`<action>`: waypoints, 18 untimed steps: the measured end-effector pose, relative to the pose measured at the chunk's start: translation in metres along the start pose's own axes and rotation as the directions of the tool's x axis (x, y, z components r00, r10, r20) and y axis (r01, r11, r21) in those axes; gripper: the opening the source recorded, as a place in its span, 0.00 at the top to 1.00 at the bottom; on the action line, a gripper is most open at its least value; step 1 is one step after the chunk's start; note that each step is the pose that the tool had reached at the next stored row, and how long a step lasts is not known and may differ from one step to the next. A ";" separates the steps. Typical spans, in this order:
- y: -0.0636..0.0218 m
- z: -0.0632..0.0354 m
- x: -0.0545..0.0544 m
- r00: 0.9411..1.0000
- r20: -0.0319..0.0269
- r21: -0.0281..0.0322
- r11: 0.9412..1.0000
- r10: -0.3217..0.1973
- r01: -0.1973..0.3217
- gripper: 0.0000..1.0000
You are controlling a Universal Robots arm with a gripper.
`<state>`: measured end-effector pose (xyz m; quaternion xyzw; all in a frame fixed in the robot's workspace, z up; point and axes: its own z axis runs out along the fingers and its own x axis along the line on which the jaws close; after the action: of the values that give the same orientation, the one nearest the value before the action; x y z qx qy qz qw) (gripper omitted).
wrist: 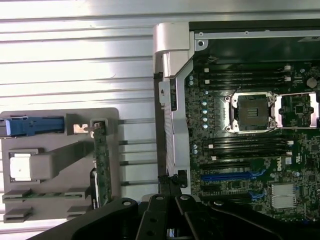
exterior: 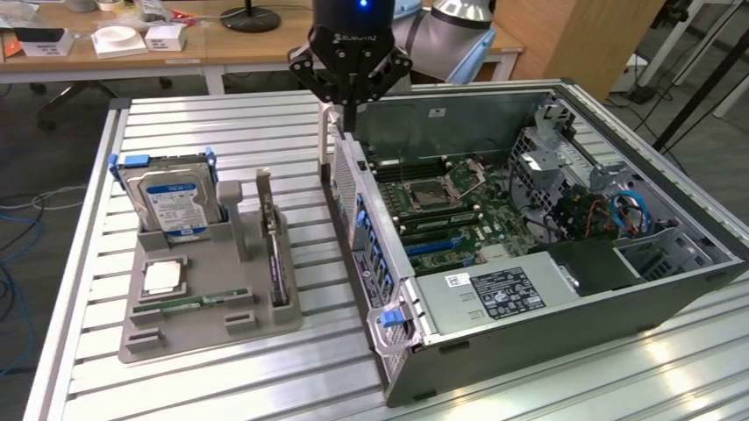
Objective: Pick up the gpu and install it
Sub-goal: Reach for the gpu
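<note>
The gpu (exterior: pixel 276 256) is a slim dark card standing on its long edge in a slot of the grey holder tray (exterior: pixel 210 338), at the exterior view's left of the open computer case (exterior: pixel 562 289). Seen from the wrist it is edge-on (wrist: pixel 102 172), with its silver bracket end towards the hard drive. My gripper (exterior: pixel 347 107) hangs above the case's rear wall, well behind the gpu and apart from it. Its fingers (wrist: pixel 167 197) are shut together with nothing between them. The motherboard (wrist: pixel 250 150) lies exposed with blue expansion slots (wrist: pixel 230 176).
The tray also holds a hard drive (exterior: pixel 175 203) with blue rails, a processor chip (exterior: pixel 163 278) and a green memory stick (exterior: pixel 188 303). All of it sits on a ribbed aluminium table (exterior: pixel 210 132). Desks with clutter stand behind.
</note>
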<state>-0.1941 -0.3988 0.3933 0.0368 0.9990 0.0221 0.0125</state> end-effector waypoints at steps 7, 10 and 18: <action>-0.0001 0.0000 0.002 1.000 0.000 0.000 1.000 0.000 0.000 0.89; -0.0002 0.0000 0.003 1.000 0.000 0.000 1.000 0.000 0.000 0.89; -0.0004 -0.0001 0.005 1.000 0.000 0.000 1.000 0.000 0.000 0.89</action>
<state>-0.1988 -0.3988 0.3933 0.0367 0.9990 0.0221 0.0125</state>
